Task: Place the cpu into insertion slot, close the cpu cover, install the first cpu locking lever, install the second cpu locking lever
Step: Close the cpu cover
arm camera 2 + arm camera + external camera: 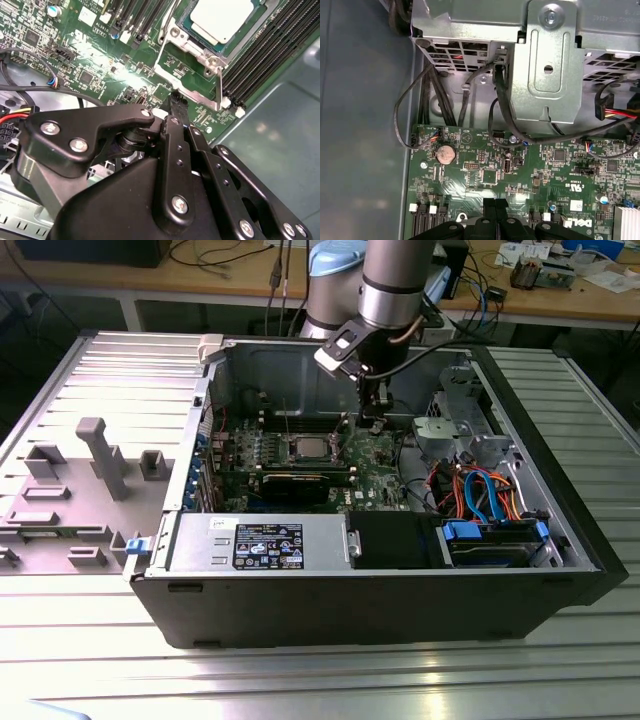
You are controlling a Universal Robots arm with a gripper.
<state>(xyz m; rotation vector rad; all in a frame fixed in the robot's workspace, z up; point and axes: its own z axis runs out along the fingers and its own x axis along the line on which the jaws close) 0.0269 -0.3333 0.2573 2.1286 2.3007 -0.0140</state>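
Gripper fingers pressed together, nothing pinched, tip just above the motherboard. cpu sits in the insertion slot, about 8 o'clock from the tip in the exterior view, well apart. Second wrist view: cpu cut off at the edge, gripper body hides much of the board. Printed label on the power supply, 7 o'clock of cpu

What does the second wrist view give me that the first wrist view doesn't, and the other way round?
Second wrist view: the pale silvery square cpu lying in the silvery-rimmed insertion slot, beside long black memory slots.
First wrist view: a round silver coin battery, a grey metal drive cage and black cables.
In both wrist views: the green motherboard and the black gripper.
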